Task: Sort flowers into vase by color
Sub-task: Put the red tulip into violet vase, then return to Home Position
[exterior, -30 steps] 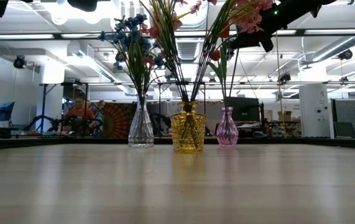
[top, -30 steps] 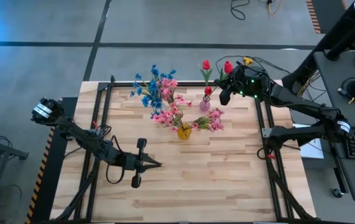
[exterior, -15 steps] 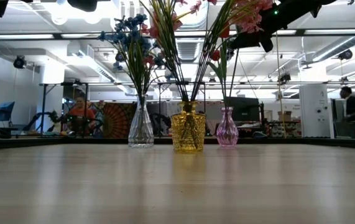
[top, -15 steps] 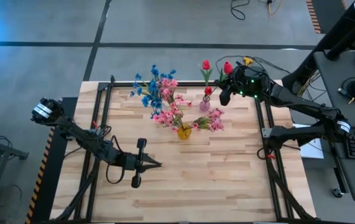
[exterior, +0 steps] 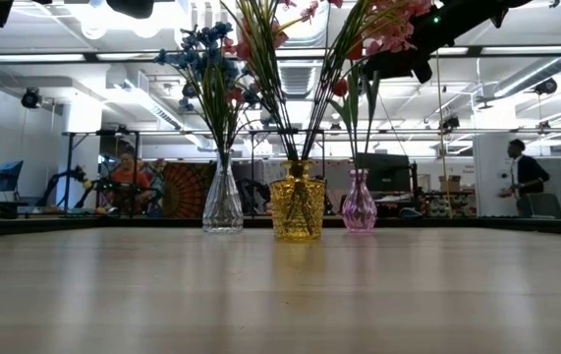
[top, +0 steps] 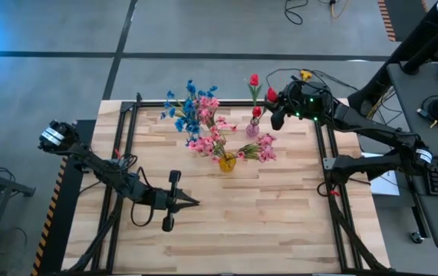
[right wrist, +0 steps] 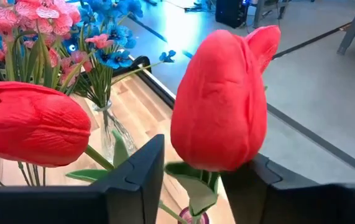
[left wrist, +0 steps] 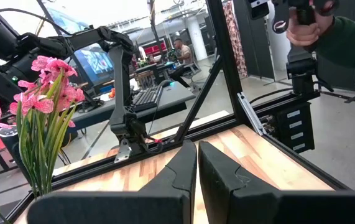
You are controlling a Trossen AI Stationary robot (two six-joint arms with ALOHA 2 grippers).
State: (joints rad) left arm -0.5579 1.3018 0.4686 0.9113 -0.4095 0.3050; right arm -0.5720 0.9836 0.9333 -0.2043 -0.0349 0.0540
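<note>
The red tulip-like artificial bud [top: 271, 94] on its thin green stem has shifted inward over the last second, from beside the right hand [top: 275, 108] toward the small pink glass vase [top: 252, 129]; it now stands above that vase, hand letting go of its stem. Your insertion looks finished, the stem already in the vase. Two red buds [top: 254, 80] already stand there. Left hand [top: 195, 202] is held high over the wooden tabletop [top: 265, 215], fingers together.
</note>
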